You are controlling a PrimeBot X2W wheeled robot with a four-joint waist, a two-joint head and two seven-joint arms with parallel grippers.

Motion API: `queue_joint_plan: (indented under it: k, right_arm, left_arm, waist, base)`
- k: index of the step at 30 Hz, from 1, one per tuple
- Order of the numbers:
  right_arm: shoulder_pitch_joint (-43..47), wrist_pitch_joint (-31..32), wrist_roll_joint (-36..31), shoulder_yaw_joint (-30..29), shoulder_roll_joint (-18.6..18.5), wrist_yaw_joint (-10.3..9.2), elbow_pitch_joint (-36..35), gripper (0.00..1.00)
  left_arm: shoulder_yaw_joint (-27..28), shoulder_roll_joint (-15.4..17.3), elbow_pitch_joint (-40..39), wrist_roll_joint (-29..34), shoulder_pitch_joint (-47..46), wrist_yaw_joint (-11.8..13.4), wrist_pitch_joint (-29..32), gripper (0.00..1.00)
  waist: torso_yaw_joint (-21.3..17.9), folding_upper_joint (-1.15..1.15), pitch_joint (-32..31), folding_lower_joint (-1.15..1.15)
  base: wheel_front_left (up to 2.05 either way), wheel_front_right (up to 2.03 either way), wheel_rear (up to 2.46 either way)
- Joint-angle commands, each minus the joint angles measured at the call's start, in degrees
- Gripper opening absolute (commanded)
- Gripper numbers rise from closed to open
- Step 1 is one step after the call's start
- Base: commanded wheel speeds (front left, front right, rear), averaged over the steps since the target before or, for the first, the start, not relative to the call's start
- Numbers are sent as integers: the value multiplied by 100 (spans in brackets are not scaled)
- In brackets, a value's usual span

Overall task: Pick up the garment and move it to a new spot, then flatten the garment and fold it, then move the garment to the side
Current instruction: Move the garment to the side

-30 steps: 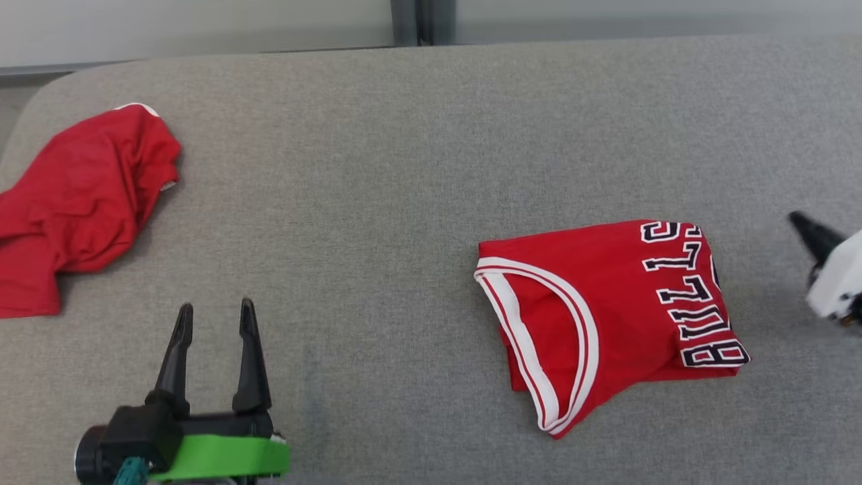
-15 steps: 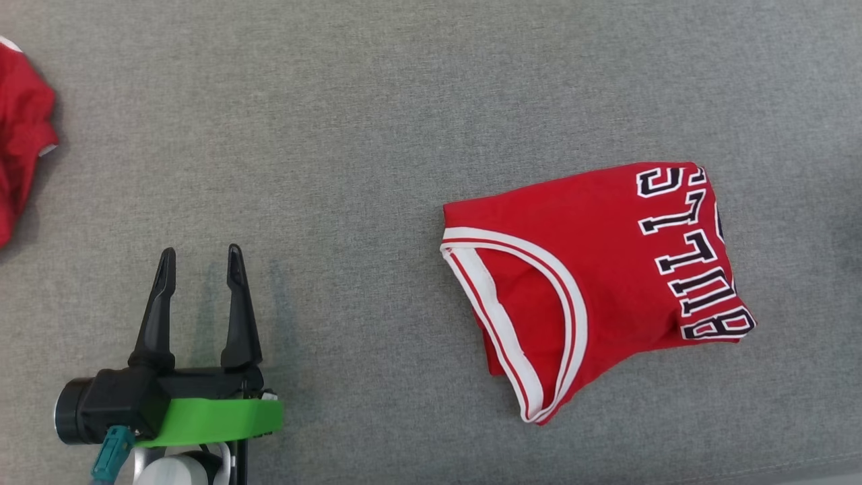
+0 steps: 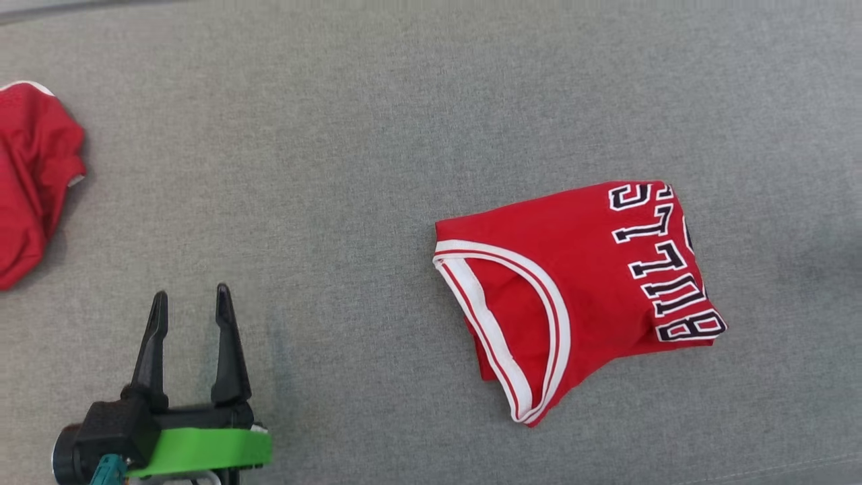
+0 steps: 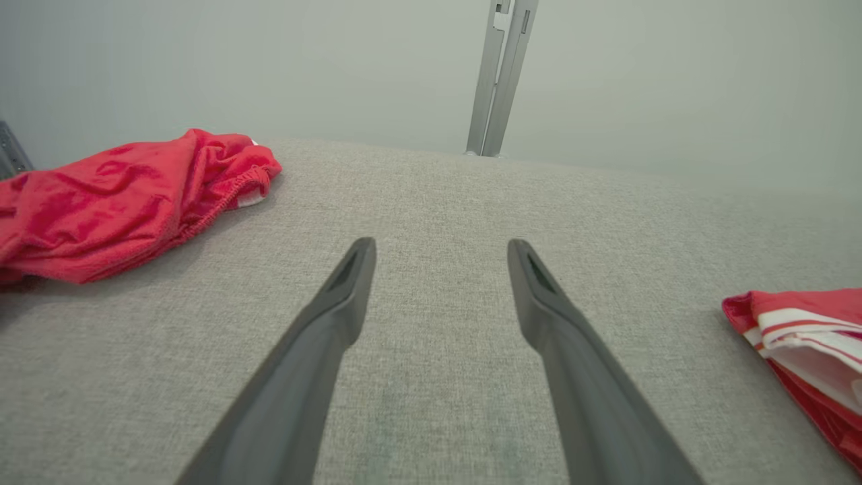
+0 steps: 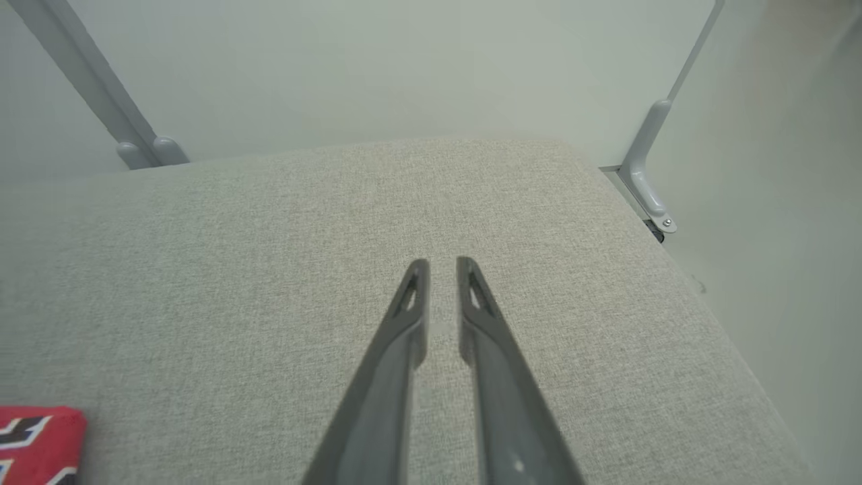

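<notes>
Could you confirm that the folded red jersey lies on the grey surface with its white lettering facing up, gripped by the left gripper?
Not quite: the jersey lies free on the grey surface, lettering up. The left gripper stands apart from it with open, empty jaws, as the head view shows.

Two red garments: one folded jersey (image 3: 579, 289), one crumpled shirt (image 3: 30, 182); two tools.
</notes>
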Motion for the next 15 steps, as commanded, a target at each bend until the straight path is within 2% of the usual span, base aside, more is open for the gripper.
queue_joint_plan:
  k: [1, 4, 8, 15]
  right_arm:
    - [230, -244, -127, 47, 141, -2, -29, 100]
    - [528, -659, -443, 79, 442, -2, -107, 100]
    - [1064, -861, -980, 29, 1002, -2, -426, 100]
    - [2516, -877, -2572, -1048, 2446, -1, -1882, 100]
  left_arm:
    - [61, 15, 51, -14, 207, 31, -1, 100]
    - [198, 15, 93, -90, 492, 44, 0, 100]
    - [336, 14, 130, -157, 886, 15, 0, 100]
    - [406, 14, 275, -97, 1082, -173, 0, 100]
  waist:
    - [39, 0, -650, 0]
    - [12, 0, -1116, 0]
    - [-45, 0, -1631, 0]
    - [-39, 0, -2067, 0]
  base:
    - [0, 0, 0]
    - [0, 0, 0]
    - [0, 0, 0]
    - [0, 0, 0]
